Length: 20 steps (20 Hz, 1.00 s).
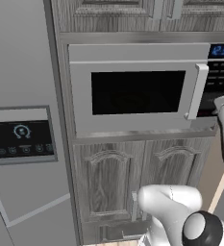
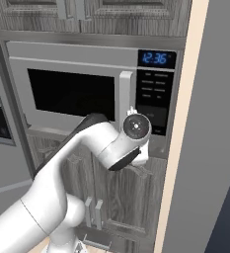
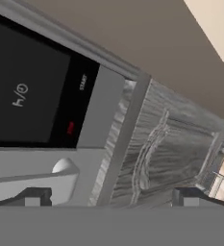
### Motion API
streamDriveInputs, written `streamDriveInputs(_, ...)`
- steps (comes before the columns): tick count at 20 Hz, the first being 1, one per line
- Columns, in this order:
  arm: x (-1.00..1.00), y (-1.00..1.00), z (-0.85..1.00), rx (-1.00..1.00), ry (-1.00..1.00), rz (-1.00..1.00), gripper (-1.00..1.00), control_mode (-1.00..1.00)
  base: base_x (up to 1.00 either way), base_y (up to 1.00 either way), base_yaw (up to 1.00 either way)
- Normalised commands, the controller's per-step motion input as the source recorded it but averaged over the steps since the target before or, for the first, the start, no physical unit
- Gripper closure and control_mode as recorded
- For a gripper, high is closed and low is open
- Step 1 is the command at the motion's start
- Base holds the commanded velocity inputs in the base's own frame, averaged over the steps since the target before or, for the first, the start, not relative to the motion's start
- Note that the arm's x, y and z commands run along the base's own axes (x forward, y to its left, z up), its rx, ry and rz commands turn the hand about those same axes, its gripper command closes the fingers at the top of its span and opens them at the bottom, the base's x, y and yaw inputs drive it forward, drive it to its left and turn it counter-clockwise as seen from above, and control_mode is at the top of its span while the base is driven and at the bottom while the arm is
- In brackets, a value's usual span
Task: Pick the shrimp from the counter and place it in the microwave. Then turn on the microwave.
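Claw (image 3: 108,196) wide open, empty, close before keypad (image 3: 80,108) of microwave (image 1: 137,91). Door shut. Shrimp not visible, probably already inside behind dark window. Remaining step, by my judgement: press start.

The microwave (image 1: 137,91) is finished in silver-grey with a black window, a pale handle (image 1: 197,91) and blue display digits (image 2: 157,59); the cabinets (image 1: 132,178) are grained grey.

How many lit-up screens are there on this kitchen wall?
2. The blue clock display sits atop the silver-grey built-in microwave's black keypad. The black dial screen sits in the grey panel left of it. Others may be out of view.
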Motion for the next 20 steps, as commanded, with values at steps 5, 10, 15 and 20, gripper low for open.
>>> streamDriveInputs(5, 0.00, -0.08, -0.12, 0.22, 0.00, -0.01, -1.00, -1.00, 0.00, 0.00, 0.00)
streamDriveInputs(10, 0.00, -0.05, -0.11, 0.11, 0.00, -0.08, -1.00, -1.00, 0.00, 0.00, 0.00)
streamDriveInputs(15, 0.04, -0.14, -0.09, 0.05, 0.00, -0.11, -1.00, -1.00, 0.00, 0.00, 0.00)
streamDriveInputs(20, 0.05, -0.04, -0.10, 0.02, -0.03, -0.14, -1.00, -1.00, 0.00, 0.00, 0.00)
